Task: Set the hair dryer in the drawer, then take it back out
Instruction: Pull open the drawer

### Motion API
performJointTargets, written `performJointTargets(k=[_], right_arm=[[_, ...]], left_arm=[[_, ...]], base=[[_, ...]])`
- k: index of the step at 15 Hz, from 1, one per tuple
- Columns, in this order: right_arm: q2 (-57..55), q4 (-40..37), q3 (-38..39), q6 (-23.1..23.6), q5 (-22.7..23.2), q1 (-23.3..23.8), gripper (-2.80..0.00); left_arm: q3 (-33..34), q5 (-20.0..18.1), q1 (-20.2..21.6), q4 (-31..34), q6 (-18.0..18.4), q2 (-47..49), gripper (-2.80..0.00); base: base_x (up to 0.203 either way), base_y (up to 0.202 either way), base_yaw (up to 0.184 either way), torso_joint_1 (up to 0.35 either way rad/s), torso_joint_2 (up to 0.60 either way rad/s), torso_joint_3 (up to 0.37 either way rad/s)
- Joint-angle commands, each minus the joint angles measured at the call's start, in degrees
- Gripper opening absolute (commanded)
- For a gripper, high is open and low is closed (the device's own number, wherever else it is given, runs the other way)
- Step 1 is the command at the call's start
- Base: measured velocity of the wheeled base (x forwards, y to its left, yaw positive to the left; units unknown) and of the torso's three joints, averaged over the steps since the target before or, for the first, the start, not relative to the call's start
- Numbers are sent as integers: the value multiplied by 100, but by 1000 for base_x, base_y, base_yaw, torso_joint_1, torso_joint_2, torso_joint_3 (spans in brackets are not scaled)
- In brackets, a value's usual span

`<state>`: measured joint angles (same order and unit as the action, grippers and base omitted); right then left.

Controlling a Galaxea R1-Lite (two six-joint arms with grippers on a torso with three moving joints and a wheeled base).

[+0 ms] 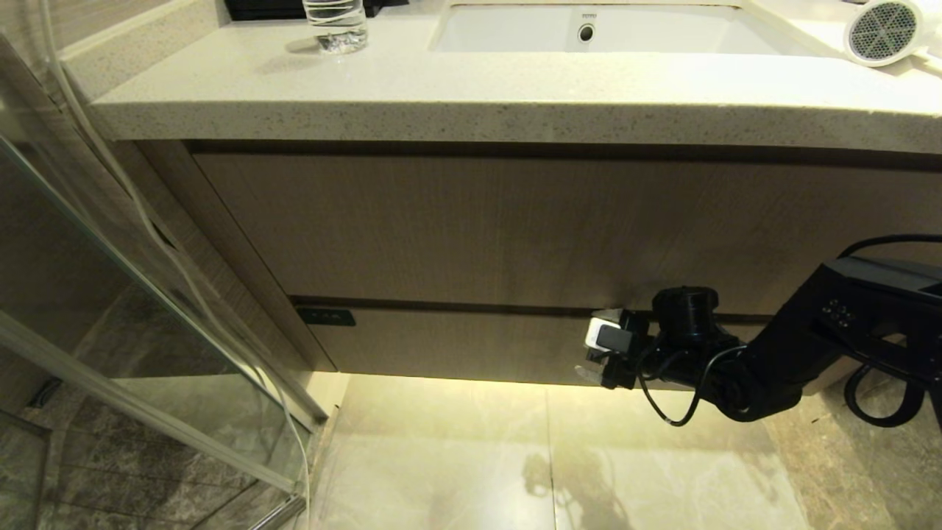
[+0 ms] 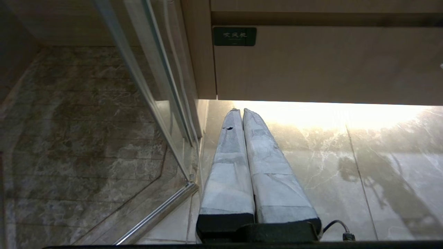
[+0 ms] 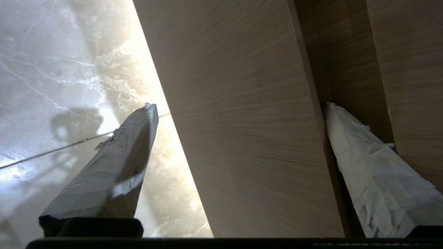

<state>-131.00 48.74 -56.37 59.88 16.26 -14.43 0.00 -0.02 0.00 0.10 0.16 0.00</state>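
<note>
Right hand [image 1: 597, 352] spread wide astride closed drawer [image 1: 456, 346] front; hair dryer [image 1: 883, 31] far above on countertop [image 1: 471, 88].

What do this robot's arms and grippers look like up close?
The right arm is black and angular, with loose black cables looping beside it and a small white block near the wrist. Both the right gripper and left gripper have two long tapering fingers wrapped in pale grey tape on black bases.
</note>
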Motion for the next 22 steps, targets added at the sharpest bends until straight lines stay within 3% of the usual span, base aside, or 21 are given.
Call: performJointTargets(k=[1,8,14,19,22], right_arm=[[-75,-55,50,36,37,-7,0],[381,-1549,82,33,131,-7,0],[828,-1972,213,24,112,-7,0],[2111,-2991,475,99,97,102,0],[3611,-4233,805,275,50,228,0]], left_arm=[[0,2,0,-1,2,0,-280],[0,2,0,-1,2,0,-280],[0,2,0,-1,2,0,-280],[0,2,0,-1,2,0,-280],[0,2,0,-1,10,0,-280]], base=[[0,0,0,0,0,0],[0,0,0,0,0,0],[0,0,0,0,0,0],[0,0,0,0,0,0],[0,0,0,0,0,0]])
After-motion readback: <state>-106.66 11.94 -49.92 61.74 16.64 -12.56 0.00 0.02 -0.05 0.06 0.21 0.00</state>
